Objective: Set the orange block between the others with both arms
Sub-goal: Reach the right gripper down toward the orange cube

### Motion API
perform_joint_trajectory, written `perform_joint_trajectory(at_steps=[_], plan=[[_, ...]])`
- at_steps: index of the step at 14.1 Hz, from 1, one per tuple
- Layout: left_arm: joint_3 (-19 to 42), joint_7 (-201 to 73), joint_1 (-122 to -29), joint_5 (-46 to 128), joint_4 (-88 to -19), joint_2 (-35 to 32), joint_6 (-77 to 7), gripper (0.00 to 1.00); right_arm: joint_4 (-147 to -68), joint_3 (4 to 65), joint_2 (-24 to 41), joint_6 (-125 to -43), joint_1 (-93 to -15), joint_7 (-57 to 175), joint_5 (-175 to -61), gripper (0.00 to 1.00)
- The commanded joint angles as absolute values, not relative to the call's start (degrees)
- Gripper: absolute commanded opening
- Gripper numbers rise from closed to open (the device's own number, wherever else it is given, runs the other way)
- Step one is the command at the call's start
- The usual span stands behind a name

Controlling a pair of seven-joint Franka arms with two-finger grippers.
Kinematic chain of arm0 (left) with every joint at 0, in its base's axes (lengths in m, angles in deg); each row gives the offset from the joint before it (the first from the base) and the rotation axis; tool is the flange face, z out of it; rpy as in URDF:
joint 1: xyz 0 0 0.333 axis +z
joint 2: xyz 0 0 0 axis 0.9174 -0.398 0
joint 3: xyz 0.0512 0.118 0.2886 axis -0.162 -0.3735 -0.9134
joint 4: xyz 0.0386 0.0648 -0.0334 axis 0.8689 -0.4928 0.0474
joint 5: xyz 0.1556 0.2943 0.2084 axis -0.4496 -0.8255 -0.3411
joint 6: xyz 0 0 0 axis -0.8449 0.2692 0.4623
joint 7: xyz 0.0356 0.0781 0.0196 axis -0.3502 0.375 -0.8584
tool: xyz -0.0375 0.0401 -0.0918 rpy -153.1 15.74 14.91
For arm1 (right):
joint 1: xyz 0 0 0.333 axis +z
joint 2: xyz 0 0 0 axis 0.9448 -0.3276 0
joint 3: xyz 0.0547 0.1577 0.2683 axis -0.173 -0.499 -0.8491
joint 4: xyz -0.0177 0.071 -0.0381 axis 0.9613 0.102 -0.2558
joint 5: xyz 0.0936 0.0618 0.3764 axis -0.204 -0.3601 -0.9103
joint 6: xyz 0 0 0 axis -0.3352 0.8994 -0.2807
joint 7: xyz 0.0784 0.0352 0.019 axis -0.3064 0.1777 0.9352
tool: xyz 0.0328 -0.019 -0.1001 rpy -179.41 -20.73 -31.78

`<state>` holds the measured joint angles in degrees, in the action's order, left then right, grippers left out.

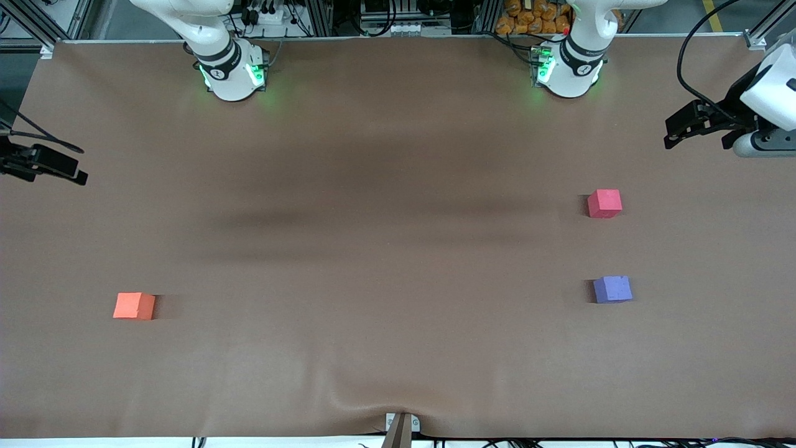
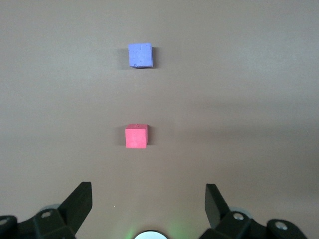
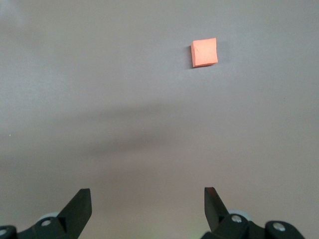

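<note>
- Table point(image 1: 398, 155): wide brown sheet w/ a ripple at the edge nearest the front cam; a dragged block could snag on it, so any carry ought to be lifted, not slid
- Left arm: left gripper point(image 2: 148, 199) up high over the left arm's end of the table, fingers apart, holding nothing. Risk: reaching in early, it could knock the pink-red block point(image 1: 604, 203) or purple-blue block point(image 1: 612, 289) & spoil the gap
- Right arm: right gripper point(image 3: 148, 201) up over the right arm's end, fingers spread, empty. Risk: off-centre descent onto the target pushes it away instead of gripping
- Orange block point(image 1: 134, 305): alone on the table toward the right arm's end, well apart from the other two, likely too far for one arm. A mid-table handover looks needed; a dropped or tilted block is the main hazard there
- Gap btw the others: pink-red farther from the front cam, purple-blue nearer, apart. Room for one block but prob not much spare; open fingers may clip a neighbour on release
</note>
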<state>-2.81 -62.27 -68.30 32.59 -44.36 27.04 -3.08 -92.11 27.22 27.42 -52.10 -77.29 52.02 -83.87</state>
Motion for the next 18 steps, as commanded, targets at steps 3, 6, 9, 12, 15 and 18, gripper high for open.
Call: perform_joint_trajectory(at_steps=[3, 6, 9, 12, 15, 18], plan=[[-3.26, -62.81, -68.75, 33.49, -43.41, 26.84, -2.72, 1.00, -95.37, 28.88, 32.06, -49.99, -75.18, 50.72, -81.05, 1.00], [-3.34, -62.46, -68.75, 33.14, -42.79, 26.14, -2.64, 1.00, -95.63, 29.41, 31.45, -50.86, -74.74, 50.72, -81.05, 1.00], [-3.26, -61.58, -67.17, 33.75, -42.70, 26.04, -2.03, 1.00, -96.69, 29.33, 25.49, -57.61, -76.50, 51.42, -81.05, 1.00], [-2.90, -62.81, -67.16, 33.75, -42.97, 26.92, -0.62, 1.00, -95.98, 29.33, 17.23, -66.04, -77.64, 52.04, -80.53, 1.00], [-2.99, -62.90, -67.08, 33.66, -43.32, 27.45, -0.62, 1.00, -95.63, 29.33, 9.41, -76.41, -77.73, 54.85, -76.05, 1.00], [-3.17, -62.98, -67.08, 33.58, -42.97, 27.45, -0.79, 1.00, -95.54, 29.33, 1.23, -84.59, -80.97, 55.12, -76.30, 1.00]])
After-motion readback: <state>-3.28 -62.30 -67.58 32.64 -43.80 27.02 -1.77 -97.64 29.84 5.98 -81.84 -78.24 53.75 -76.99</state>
